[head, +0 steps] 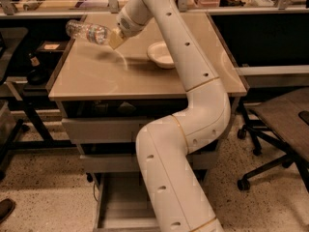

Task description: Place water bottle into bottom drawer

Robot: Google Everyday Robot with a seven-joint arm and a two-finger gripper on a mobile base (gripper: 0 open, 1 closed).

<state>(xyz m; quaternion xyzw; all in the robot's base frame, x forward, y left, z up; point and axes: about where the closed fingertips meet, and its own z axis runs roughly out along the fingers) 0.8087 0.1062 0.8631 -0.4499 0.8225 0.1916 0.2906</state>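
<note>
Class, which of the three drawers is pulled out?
The bottom drawer, grey floor showing; the upper two show only fronts. Gripper holds water bottle over the tabletop.

Lab-like workroom: cluttered benches [63, 2], rolling chair [285, 114] (pincer [113, 37] above the cabinet top [96, 77]).

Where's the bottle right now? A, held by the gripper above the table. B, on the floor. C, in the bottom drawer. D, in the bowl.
A: the gripper clasps the bottle sideways in the air over the table's left rear, its shadow on the top below.
</note>
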